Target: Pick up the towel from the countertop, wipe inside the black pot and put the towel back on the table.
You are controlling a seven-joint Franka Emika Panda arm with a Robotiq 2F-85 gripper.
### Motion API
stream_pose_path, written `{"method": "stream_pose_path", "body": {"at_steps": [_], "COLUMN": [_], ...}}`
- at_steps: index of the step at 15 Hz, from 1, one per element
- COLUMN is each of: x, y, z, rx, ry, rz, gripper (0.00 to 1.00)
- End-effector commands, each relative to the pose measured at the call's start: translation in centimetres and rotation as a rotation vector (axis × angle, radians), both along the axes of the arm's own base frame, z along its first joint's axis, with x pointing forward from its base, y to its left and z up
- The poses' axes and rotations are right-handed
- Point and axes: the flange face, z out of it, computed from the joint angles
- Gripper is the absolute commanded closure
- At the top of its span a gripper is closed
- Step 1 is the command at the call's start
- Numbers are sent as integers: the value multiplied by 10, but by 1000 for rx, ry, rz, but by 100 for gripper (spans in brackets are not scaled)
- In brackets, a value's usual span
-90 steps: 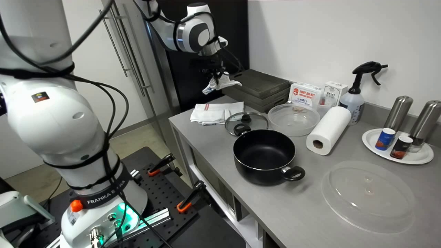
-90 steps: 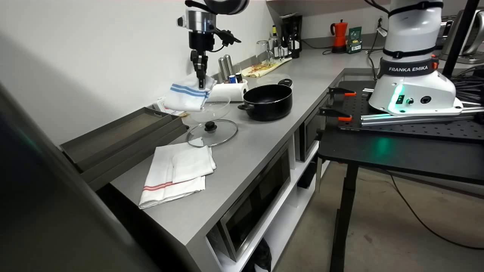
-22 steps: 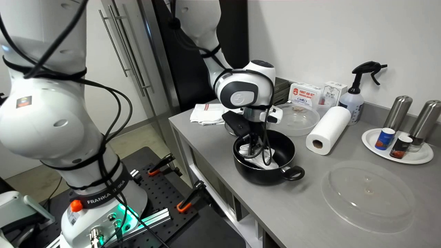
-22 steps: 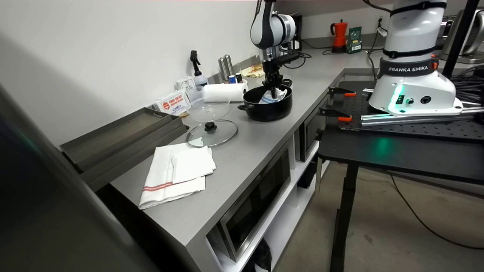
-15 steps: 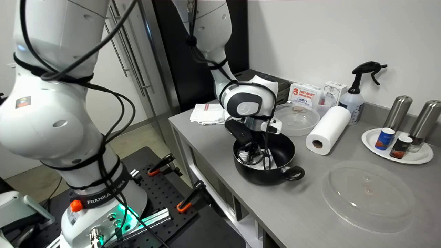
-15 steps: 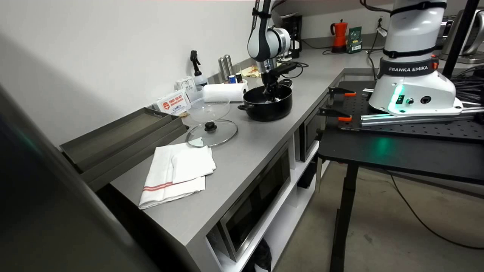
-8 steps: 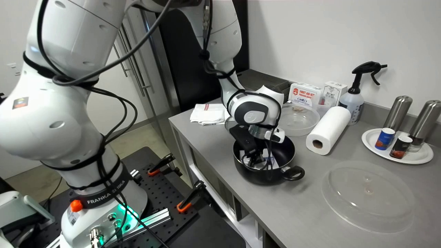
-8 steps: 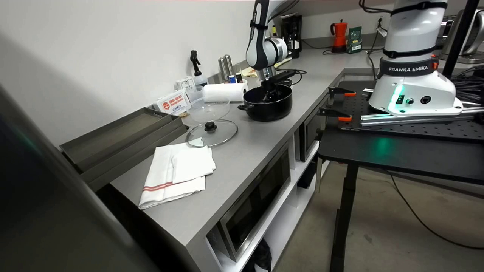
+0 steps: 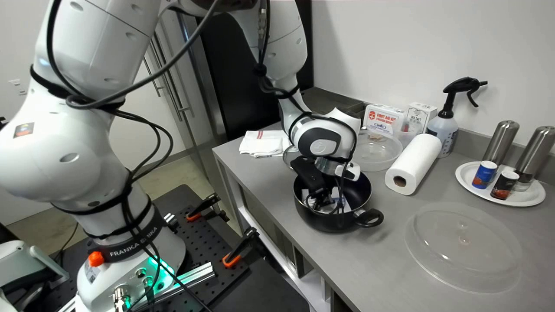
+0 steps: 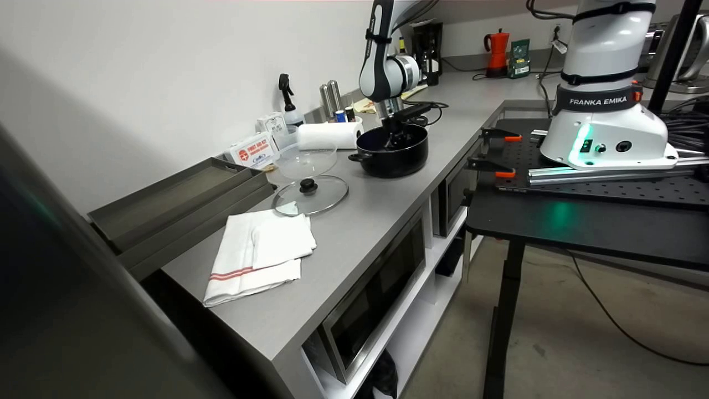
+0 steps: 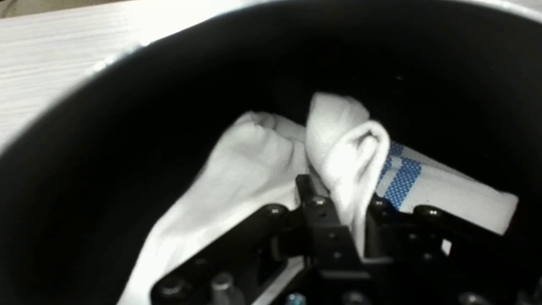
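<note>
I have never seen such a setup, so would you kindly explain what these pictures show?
The large white machine is a robot arm, ending in a black pincer. Two pictures come from cameras standing outside it, in different places; the third, the wrist view, is taken at the arm's end, looking into the black pot. The pincer grips a towel, white with blue stripes, bunched inside that pot. Elsewhere on the grey countertop are a glass lid, a folded white cloth, a paper-towel roll and a spray bottle.
</note>
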Motion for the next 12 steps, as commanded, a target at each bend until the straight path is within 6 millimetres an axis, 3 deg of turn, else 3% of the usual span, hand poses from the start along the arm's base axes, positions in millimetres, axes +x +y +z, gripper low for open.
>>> {"method": "stream_pose_path", "body": {"at_steps": [1, 6, 12], "x": [11, 22, 29], "y": [-12, -27, -30], "z": [-7, 11, 21], "rx": [-9, -51, -142], "ry": [-26, -122, -242], "rz": [-18, -40, -43], "gripper": [97, 97, 97]}}
